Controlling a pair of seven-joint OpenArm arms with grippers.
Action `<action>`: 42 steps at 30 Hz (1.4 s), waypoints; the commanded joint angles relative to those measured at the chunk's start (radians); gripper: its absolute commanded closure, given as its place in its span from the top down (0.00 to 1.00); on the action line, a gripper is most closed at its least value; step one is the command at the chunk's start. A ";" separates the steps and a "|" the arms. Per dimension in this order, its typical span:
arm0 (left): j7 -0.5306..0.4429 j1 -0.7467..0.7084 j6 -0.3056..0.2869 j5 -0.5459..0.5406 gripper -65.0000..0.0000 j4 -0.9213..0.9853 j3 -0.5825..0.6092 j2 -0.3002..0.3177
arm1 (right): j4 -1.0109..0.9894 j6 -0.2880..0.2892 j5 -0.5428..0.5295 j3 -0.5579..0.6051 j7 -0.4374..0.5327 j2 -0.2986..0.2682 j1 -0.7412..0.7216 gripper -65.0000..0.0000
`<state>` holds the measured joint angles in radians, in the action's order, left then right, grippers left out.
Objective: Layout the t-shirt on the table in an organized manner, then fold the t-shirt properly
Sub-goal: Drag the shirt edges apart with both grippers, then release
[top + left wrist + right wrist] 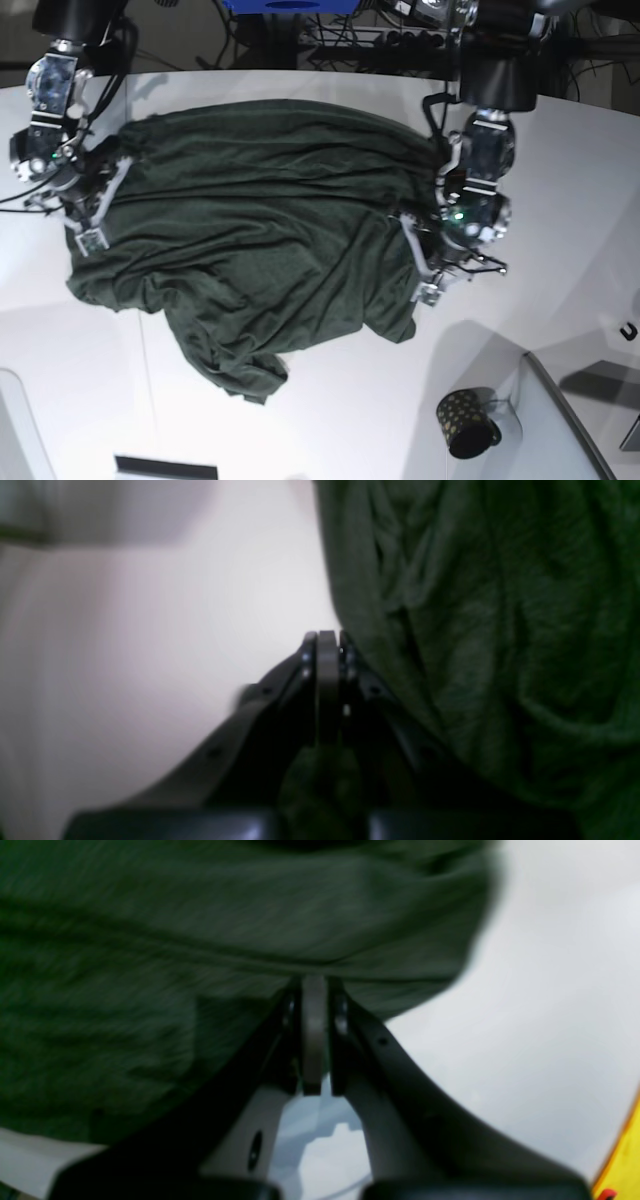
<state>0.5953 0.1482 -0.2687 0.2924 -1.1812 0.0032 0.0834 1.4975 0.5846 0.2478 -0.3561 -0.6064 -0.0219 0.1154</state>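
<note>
Base view shows you the t-shirt (260, 240) spread but wrinkled over the middle of the table (560, 160), with one crumpled corner hanging toward the near edge. Your left gripper (425, 262) is at the shirt's edge on the right of this view, and the left wrist view shows its jaws pressed together, with green cloth between the fingers behind the tips. Your right gripper (88, 215) is at the opposite edge, jaws also closed, tips at a fold of the fabric. A dotted mug (466, 422) stands near the front, well apart from the shirt.
</note>
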 commanded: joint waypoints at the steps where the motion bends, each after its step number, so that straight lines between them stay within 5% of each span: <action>1: -0.019 0.034 -0.001 -0.003 0.00 0.013 0.004 -0.010 | 0.018 -0.012 0.005 -0.002 0.018 -0.005 -0.018 0.02; 8: -0.131 0.055 0.001 0.008 0.00 0.197 -0.006 0.006 | -0.105 -0.012 0.005 -0.008 0.021 -0.020 -0.043 0.02; 15: -0.163 0.031 0.001 -0.002 0.00 0.202 -0.006 0.077 | -0.257 -0.013 0.006 -0.140 0.076 -0.069 -0.082 0.02; 21: -0.189 0.052 0.001 -0.002 0.00 0.192 -0.007 0.097 | -0.243 -0.012 0.003 -0.136 0.076 -0.068 -0.081 0.02; 25: -0.188 0.044 0.001 -0.005 0.00 0.085 -0.007 0.094 | -0.079 -0.010 0.003 -0.130 0.076 -0.003 -0.024 0.02; 35: -0.059 -0.129 0.001 -0.014 0.00 -0.366 -0.084 0.094 | 0.226 -0.010 0.003 0.012 0.073 0.024 0.177 0.02; 42: 0.013 -0.378 -0.004 -0.304 0.00 -0.530 -0.187 0.140 | 0.231 -0.010 0.002 0.012 0.095 0.060 0.260 0.02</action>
<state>0.6304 -0.2394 -0.2745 -0.0082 -1.6920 -0.1799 0.2123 1.7088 0.5774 0.2623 -0.3450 -0.5415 0.0418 0.3840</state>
